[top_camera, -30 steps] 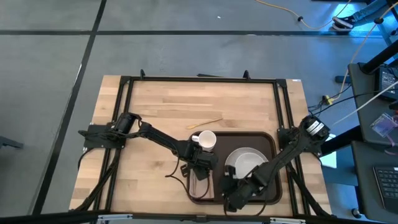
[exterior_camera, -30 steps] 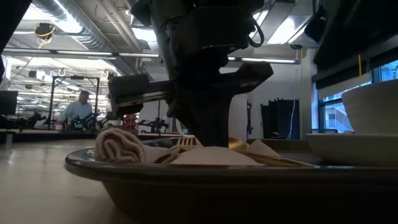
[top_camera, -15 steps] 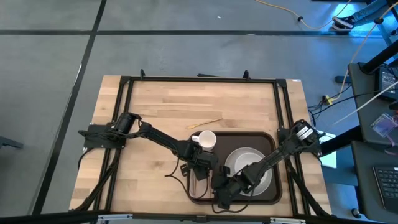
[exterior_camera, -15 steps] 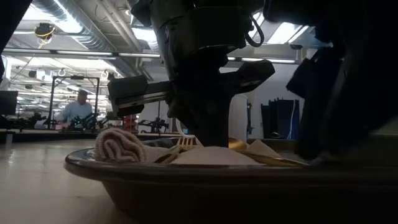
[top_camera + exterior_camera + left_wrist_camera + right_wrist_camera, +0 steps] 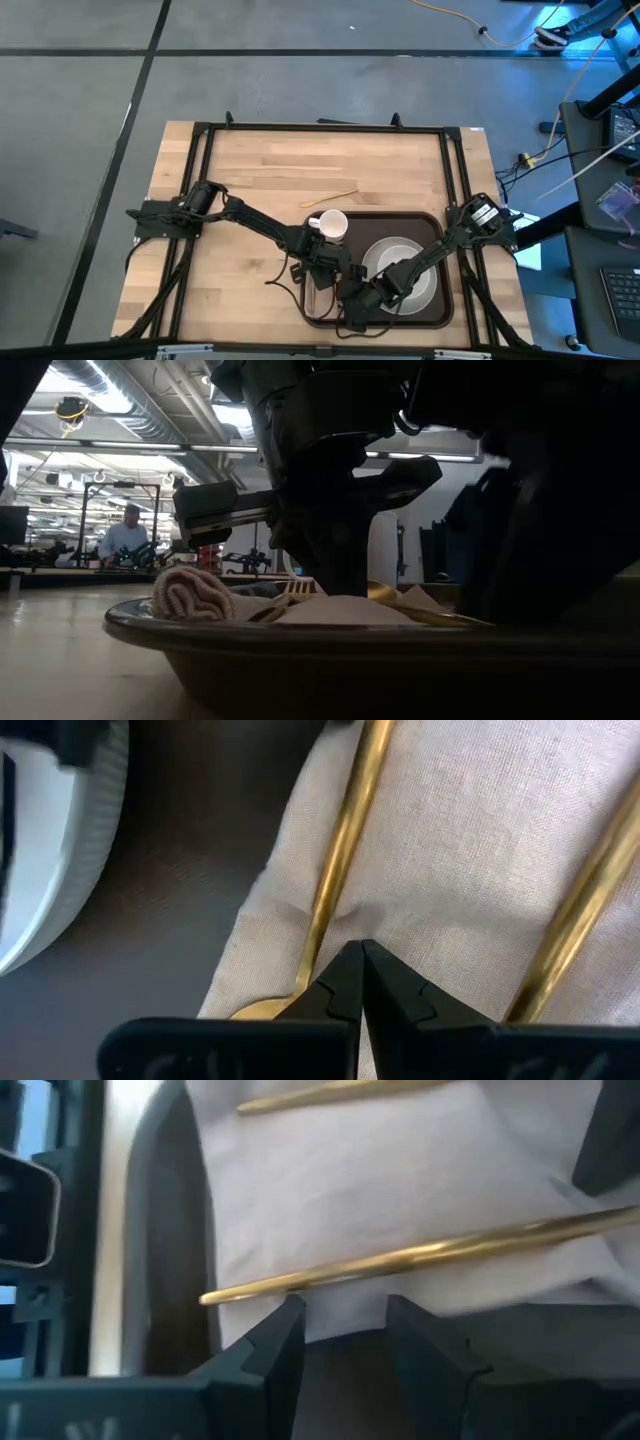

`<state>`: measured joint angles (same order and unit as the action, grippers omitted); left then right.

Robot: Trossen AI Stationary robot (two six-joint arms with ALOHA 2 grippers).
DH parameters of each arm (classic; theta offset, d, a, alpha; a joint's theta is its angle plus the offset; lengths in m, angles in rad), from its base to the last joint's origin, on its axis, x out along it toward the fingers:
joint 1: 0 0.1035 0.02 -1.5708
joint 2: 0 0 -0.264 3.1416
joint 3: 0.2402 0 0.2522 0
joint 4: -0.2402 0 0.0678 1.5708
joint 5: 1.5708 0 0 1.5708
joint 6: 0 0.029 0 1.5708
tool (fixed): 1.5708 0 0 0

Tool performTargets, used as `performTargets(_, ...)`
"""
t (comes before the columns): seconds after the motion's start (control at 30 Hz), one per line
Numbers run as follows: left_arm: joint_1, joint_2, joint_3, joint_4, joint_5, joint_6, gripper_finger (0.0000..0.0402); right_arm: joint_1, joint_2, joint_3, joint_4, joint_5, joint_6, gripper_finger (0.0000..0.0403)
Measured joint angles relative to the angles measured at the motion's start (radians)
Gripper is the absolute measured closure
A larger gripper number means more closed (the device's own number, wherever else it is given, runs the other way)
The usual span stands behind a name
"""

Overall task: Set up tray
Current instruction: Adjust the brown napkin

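Jaws on our left gripper are pressed together with nothing between them, tips resting on the tan cloth napkin between two slim gold-coloured utensil handles. Jaws on our right gripper stand parted, just beside the one of those two handles lying on the plate side of the same napkin.

We see the large dark brown rectangular tray with rounded corners and a raised rim at the near right part of the light wooden surface, its near edge close to the surface's front edge. Both grippers crowd its left half beside the round white plate. A white cup sits at the tray's far left corner, and a thin pale stick lies just beyond. The far half of the surface lies open. We can read no writing or labels.
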<state>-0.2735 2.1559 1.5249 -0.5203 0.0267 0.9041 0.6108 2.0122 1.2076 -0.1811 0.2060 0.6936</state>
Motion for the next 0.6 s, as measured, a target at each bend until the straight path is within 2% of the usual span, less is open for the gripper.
performTargets(0.2,0.004,0.0,0.0,-0.001,0.0,0.003,0.04,-0.012,0.018,0.002,0.015,-0.079,0.001,0.0258)
performTargets(0.33,0.018,0.0,0.0,0.0,0.011,-0.063,0.0399,-0.007,0.02,0.003,0.052,-0.151,0.025,0.0258)
performTargets(0.43,0.026,0.001,0.0,0.002,0.015,-0.091,0.04,0.003,0.022,0.002,0.067,-0.162,0.034,0.0258)
performTargets(0.6,0.021,0.001,0.0,0.009,0.002,-0.057,0.0399,0.002,0.012,0.002,0.054,-0.166,0.083,0.0258)
